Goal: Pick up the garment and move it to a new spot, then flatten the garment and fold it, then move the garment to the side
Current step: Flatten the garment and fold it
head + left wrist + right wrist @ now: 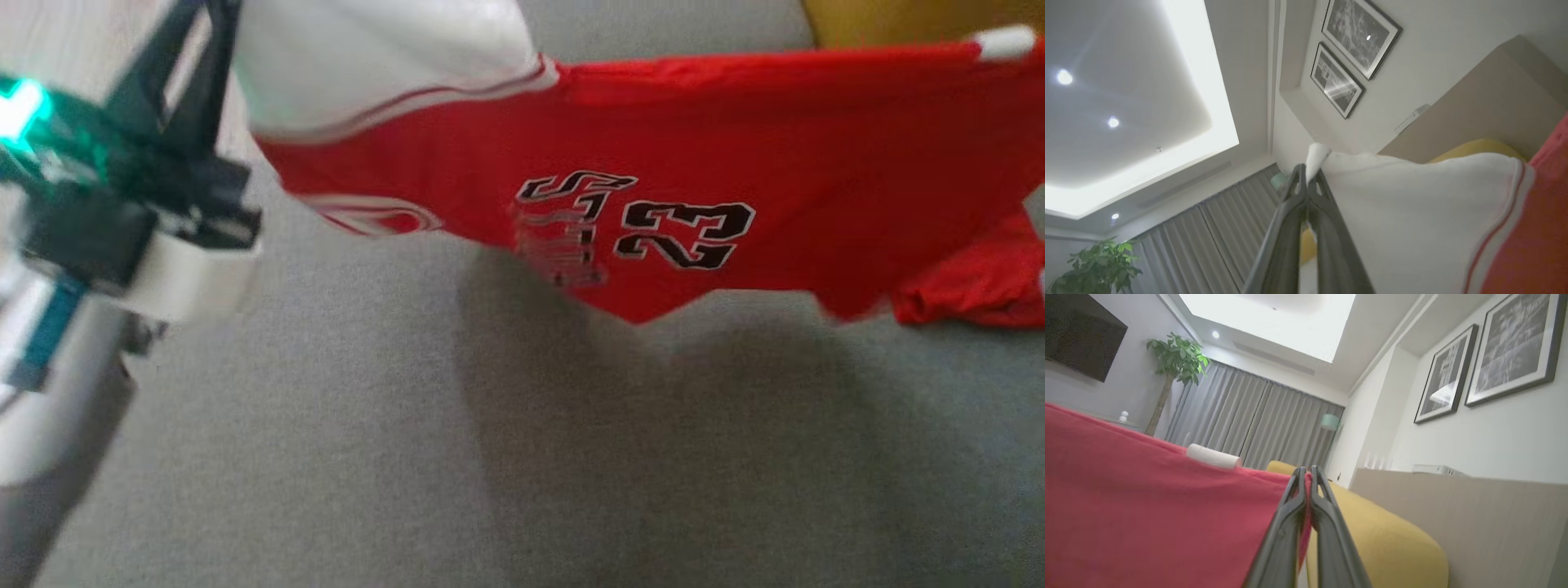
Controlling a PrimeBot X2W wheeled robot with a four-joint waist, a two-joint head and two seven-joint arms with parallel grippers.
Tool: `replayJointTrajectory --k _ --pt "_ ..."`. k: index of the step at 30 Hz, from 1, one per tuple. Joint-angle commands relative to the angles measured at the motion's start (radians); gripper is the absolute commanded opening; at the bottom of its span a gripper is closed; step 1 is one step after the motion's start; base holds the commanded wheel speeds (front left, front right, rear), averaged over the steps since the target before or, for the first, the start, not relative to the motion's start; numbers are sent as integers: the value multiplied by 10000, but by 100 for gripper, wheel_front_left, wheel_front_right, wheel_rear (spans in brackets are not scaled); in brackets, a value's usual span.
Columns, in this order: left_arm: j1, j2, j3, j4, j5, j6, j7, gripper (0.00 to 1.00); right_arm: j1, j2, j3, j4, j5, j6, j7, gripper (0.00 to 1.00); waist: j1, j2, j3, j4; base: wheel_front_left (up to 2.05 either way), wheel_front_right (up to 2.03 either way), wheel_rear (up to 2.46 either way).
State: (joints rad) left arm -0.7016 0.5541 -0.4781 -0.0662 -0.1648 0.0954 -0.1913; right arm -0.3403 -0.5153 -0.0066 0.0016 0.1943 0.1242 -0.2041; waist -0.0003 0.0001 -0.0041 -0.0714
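Evidently only the pick-up is done: the garment hangs stretched across the top of the head view, over the grey surface (lower-right hem perhaps touching). The left gripper pinches its white sleeve, the right gripper its red edge; placing, flattening, folding remain.
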Motion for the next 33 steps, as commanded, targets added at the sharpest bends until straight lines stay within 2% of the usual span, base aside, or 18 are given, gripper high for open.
replayJointTrajectory --k 1,6,10,12,13,18,22,25,27,33 --pt "-1058 504 680 -415 -97 -109 198 0 -779 -243 93 -396 91 65 233 0 3 -1 -29 -62 0 0 0" --pt "-2475 357 774 9 -655 -765 700 0 -2670 -139 525 193 417 65 1022 0 3 -1 396 73 0 0 0" --pt "-3747 11 386 1671 -758 -1497 636 0 -4307 -214 1323 1625 530 65 1289 0 3 -1 1284 341 0 0 0" --pt "-4414 -295 206 2615 -806 -1727 374 0 -5131 -135 1684 2524 585 65 1229 0 3 -1 1815 453 0 0 0" --pt "-4414 -295 206 2615 -806 -1727 374 0 -5131 -135 1684 2524 585 65 1229 0 3 -1 1815 453 0 0 0" --pt "-6469 -973 -89 4635 -489 -1953 -383 0 -7233 329 2114 4665 733 65 770 0 3 -1 3346 671 0 0 0" --pt "-8021 -1439 -9 5592 -121 -1849 -672 0 -8816 347 2294 5823 359 65 -15 0 3 -1 4070 792 0 0 0" --pt "-8754 -1624 108 5376 90 -1870 -697 0 -9708 225 2223 6163 34 65 -399 0 3 -1 4480 915 0 0 0" --pt "-8684 -1611 126 5038 183 -1927 -700 0 -9912 191 2154 6284 -30 65 -509 0 3 -1 4595 994 0 0 0" --pt "-6959 -1187 231 4017 -55 -2120 -703 0 -9243 -62 2502 6082 237 65 -571 0 3 -1 4997 1229 0 0 0"
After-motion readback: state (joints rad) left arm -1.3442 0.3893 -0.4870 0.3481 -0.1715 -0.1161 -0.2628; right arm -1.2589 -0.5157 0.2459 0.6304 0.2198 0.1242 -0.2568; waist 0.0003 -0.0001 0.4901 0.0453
